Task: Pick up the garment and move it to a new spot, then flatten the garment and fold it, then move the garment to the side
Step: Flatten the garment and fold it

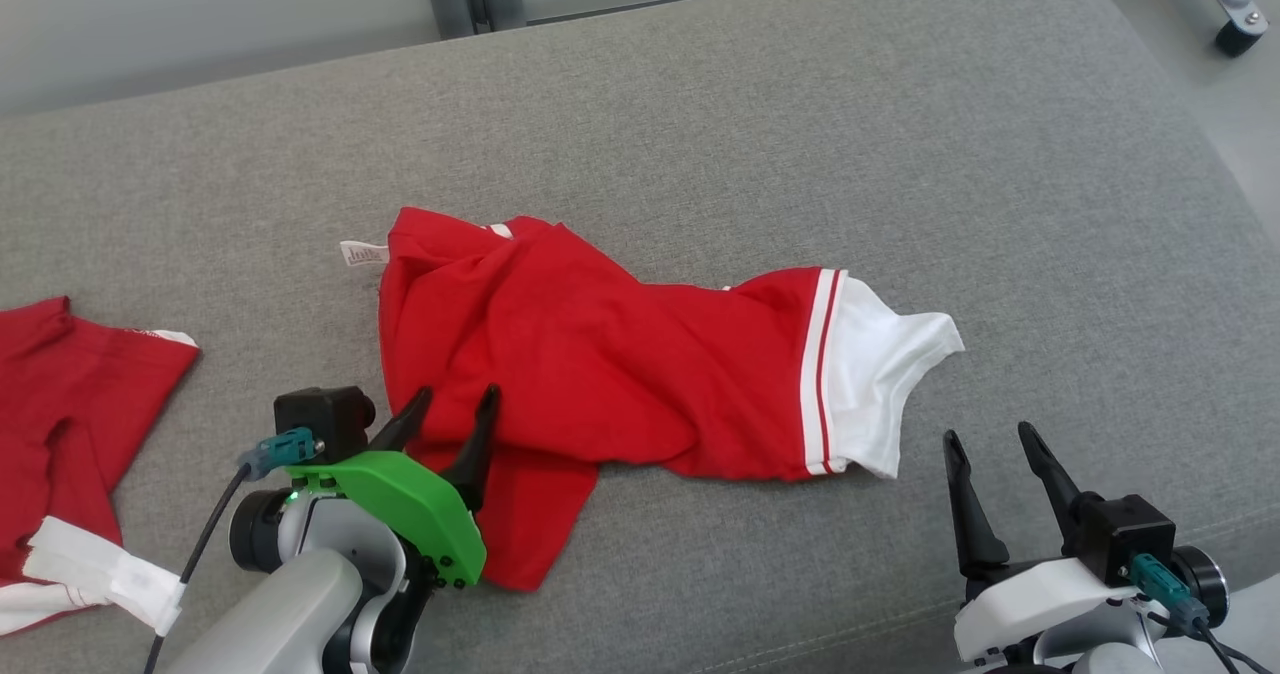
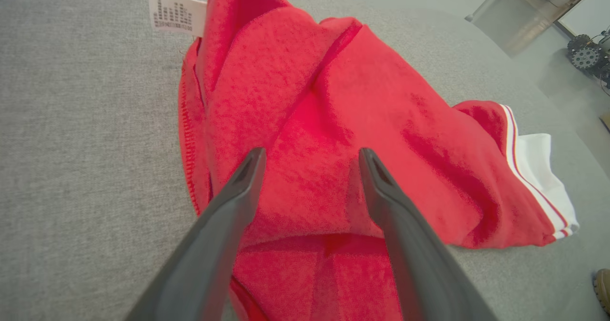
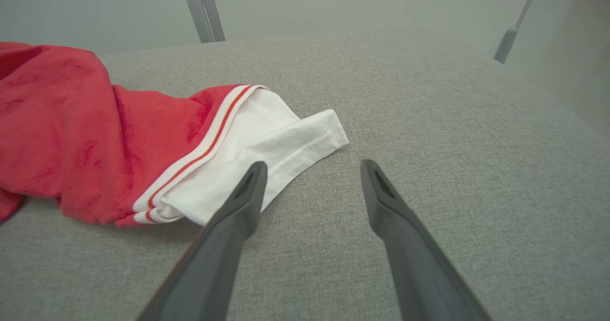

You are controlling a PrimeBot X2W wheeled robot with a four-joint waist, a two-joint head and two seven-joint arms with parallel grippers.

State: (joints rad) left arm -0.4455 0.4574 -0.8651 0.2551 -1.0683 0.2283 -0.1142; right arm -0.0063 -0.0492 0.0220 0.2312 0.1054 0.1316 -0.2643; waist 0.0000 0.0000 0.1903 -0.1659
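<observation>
Crumpled fleecy red shirt (image 1: 600, 364) with a smooth white sleeve lies on the grey woven sofa (image 1: 900, 104). The left gripper (image 1: 457, 394) has its jaws wide over the shirt's near edge, and the right gripper (image 1: 988, 434) has its jaws wide and empty.

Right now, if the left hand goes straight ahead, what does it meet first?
The crumpled red shirt; the left hand, open, points into its near fold, though contact is unclear.

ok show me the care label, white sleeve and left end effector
care label (image 2: 176, 10), left wrist view, tag's printed middle
white sleeve (image 3: 286, 135), right wrist view, plain white cloth
left end effector (image 1: 458, 392), head view, between its fingertips
</observation>
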